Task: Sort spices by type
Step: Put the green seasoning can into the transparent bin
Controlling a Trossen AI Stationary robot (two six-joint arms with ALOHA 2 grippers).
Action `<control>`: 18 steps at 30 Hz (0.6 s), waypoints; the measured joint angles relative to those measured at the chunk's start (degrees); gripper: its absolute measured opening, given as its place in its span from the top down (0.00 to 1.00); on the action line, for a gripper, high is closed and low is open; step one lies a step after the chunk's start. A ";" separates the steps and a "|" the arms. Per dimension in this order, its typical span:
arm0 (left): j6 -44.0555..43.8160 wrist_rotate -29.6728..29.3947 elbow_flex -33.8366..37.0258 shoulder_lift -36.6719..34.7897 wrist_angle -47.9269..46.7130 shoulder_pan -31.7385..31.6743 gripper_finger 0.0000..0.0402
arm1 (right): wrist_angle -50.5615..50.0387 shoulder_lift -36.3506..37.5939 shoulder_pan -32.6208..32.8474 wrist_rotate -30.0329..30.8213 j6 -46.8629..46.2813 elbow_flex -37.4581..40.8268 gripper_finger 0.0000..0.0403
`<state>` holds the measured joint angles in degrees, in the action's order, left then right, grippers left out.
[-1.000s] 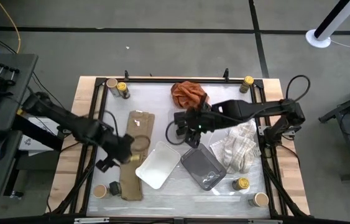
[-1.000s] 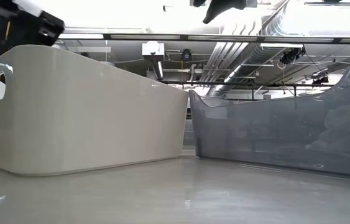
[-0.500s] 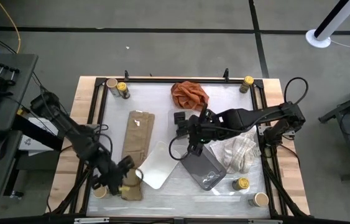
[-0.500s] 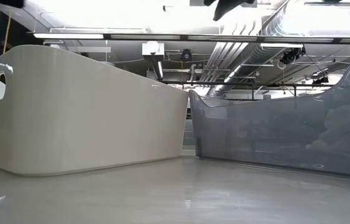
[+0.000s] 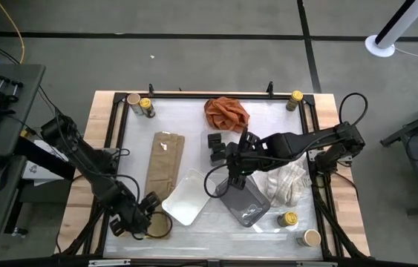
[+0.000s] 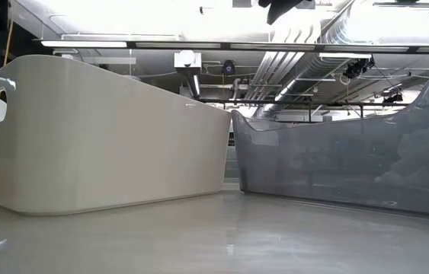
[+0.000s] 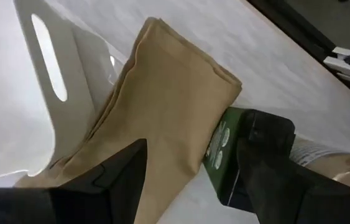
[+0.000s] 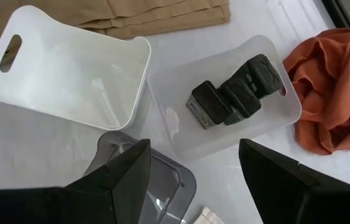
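My left gripper is open, low at the table's near left corner, over the end of a folded tan cloth. A green-labelled jar lies against that cloth, partly behind one finger; whether they touch, I cannot tell. My right gripper is open above the trays. Three black boxes lie in a clear tray. Other jars stand at the far left corner, the far right corner and the near right.
A white tray and a grey tray sit side by side mid-table; their walls fill the low view. An orange cloth lies at the far side and a checked cloth to the right.
My left gripper has travelled from the middle of the tan cloth toward the table's near left corner and has come down low by the jar there. My right gripper has drifted a little toward the near edge, from over the clear tray to the grey tray's far end.
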<state>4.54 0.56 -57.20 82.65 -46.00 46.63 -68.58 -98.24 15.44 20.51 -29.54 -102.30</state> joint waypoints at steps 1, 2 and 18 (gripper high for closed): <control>0.04 -0.04 -0.41 0.00 -0.20 0.00 0.41 | -0.04 0.00 0.00 0.03 0.00 0.00 0.40; 0.05 -0.45 -1.05 0.00 -0.47 -0.05 0.41 | -0.06 0.00 0.00 0.03 -0.02 0.00 0.40; 1.64 1.91 -4.47 -0.04 -3.93 3.09 0.41 | -0.04 0.00 -0.02 0.51 -1.55 0.02 0.40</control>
<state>6.18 2.47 -61.67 82.61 -49.93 49.73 -68.61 -98.24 15.42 21.02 -31.09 -102.28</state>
